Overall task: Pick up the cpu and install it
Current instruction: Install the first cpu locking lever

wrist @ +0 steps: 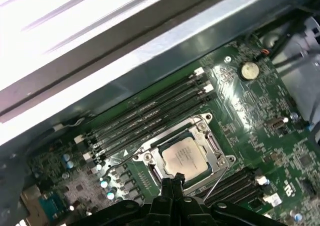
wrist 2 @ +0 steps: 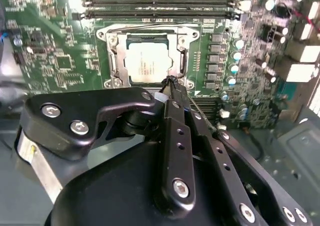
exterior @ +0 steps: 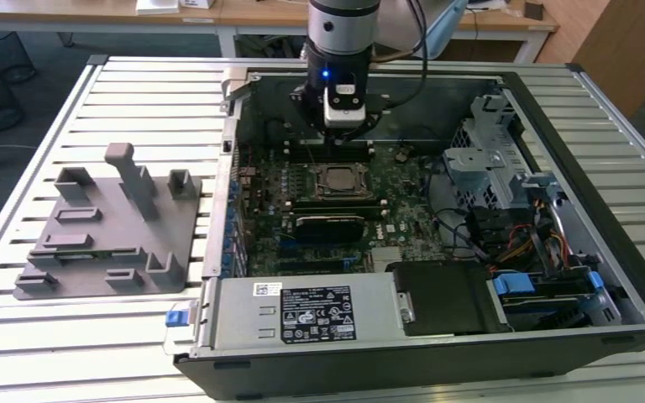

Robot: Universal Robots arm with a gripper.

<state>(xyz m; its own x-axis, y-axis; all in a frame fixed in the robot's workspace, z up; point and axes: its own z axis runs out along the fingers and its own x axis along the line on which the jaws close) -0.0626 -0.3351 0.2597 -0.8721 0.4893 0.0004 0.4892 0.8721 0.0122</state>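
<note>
A: Position of the cpu [wrist: 184, 156] noted: it lies flat inside the socket frame [wrist: 220, 160] of the green motherboard [wrist: 260, 101], silver top upward, as seen in both wrist views.

B: Gripper [wrist 2: 170, 82] recorded just above the frame's near edge. Its fingertips are pressed together and nothing is held between them. No contact with the chip is seen.

A: Seating to be judged with care. Whether the chip sits fully level cannot be told. A corner riding on the frame would be the worry.

B: Agreed. If it were pressed on while misaligned, the contacts beneath could be bent. Likely cause: a small offset or rotation in the socket.

A: Second risk logged. The closed fingertips are near the frame and the memory slots [wrist: 150, 111]. Through a sideways drift at this height, the chip could be nudged or the board scraped.

B: The grey fixture block [exterior: 110, 227] stands well apart, outside the computer case [exterior: 412, 353]. No hazard is expected there.
</note>
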